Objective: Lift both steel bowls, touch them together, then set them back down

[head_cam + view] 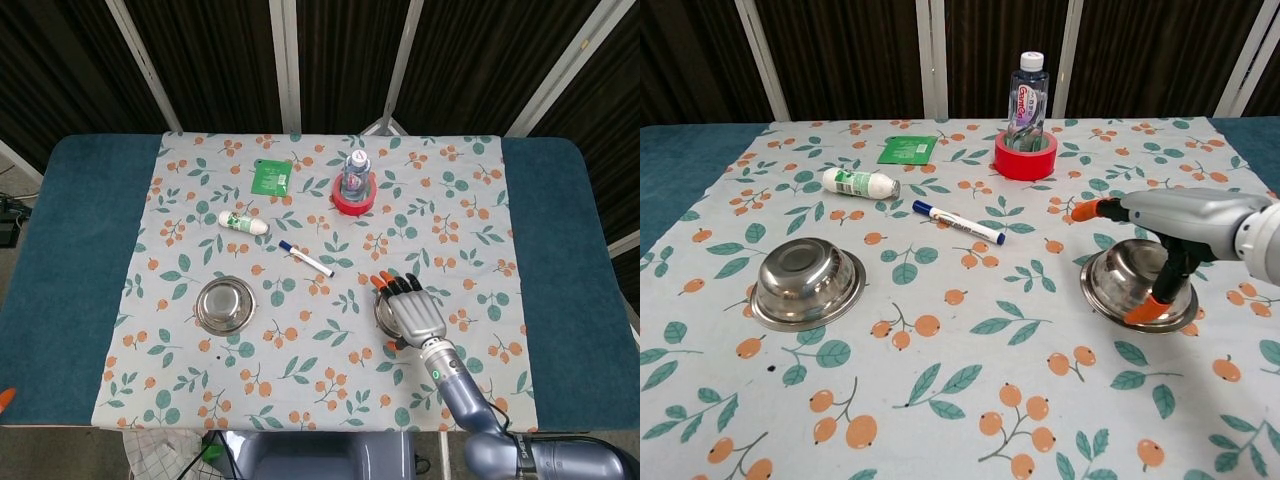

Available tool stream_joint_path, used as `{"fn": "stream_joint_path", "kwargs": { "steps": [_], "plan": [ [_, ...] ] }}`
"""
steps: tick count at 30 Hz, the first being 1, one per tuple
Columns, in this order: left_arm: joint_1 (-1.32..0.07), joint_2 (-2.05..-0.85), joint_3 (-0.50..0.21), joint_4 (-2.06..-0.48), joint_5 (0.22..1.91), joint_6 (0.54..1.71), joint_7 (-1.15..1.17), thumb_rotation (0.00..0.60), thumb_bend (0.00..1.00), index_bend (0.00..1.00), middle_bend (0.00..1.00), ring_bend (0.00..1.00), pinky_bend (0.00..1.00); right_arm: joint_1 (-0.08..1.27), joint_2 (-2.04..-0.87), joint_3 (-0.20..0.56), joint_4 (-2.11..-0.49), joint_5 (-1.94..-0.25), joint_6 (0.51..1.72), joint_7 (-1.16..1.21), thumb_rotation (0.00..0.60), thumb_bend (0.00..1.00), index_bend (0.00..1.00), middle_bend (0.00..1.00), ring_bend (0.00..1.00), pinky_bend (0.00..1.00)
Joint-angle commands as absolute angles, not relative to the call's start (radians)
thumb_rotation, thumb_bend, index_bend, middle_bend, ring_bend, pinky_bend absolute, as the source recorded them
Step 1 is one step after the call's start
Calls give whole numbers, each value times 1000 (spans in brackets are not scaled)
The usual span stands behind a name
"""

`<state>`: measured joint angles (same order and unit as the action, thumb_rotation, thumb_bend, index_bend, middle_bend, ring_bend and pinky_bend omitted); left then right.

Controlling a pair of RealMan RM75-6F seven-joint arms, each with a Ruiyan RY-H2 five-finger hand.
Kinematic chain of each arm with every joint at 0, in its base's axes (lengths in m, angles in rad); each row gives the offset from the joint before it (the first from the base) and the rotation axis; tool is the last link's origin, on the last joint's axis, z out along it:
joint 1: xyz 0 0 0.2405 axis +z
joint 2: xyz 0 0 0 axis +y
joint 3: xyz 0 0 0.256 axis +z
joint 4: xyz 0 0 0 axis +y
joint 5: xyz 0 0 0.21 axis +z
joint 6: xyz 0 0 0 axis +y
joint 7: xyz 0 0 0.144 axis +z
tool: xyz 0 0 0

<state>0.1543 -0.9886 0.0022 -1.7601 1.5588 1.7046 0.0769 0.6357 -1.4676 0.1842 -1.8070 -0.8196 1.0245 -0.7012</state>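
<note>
So the task is barely started, judging by how things sit. Both bowls are on the leaf-and-berry printed tablecloth [940, 400], well apart. The left shiny round steel bowl [806, 282] sits on its own with nothing near it, and only an orange fingertip of the robot's left hand shows up, at the left edge of the head view.

The right silver-and-grey robot hand with orange fingertips [1170, 235] hangs over the right shiny round steel bowl [1120, 285]. In the chest view its fingers are stretched out flat above the bowl while the thumb hooks down to the near rim, orange tip right at the edge. It looks like it's lining up a pinch on the rim, but the fingers are spread and nothing is clamped, so I'd call it open and empty-handed. Whether the thumb tip actually touches the steel, I can't tell. From the head view the hand [408, 308] covers most of the bowl.

Other stuff on the cloth, further back: a clear plastic water bottle [1028, 88] standing inside a red tape roll [1025, 158], a blue-capped white marker pen [958, 222], a small white tube with green print [860, 183] lying on its side, and a flat green packet [907, 150].

Still to do: basically everything. Grab both bowls, lift, clink them, put them back.
</note>
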Motion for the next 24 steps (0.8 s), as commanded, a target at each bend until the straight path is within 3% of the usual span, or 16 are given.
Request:
{"fn": "stream_joint_path", "kwargs": {
  "steps": [1, 12, 24],
  "plan": [
    [155, -990, 1, -1760, 1555, 1705, 82, 600, 9, 106, 0, 0, 9, 655, -1474, 191, -1779, -785, 1010, -700, 600, 0, 93, 0, 95, 0],
    [153, -999, -2, -1765, 1541, 1699, 105, 600, 9, 106, 0, 0, 9, 676, -1466, 171, -1694, -754, 955, -645, 600, 0, 135, 2, 138, 0],
    [152, -1008, -2, -1769, 1538, 1695, 119, 600, 11, 106, 0, 0, 9, 690, -1480, 144, -1651, -783, 935, -594, 600, 0, 197, 120, 243, 0]
  ]
}}
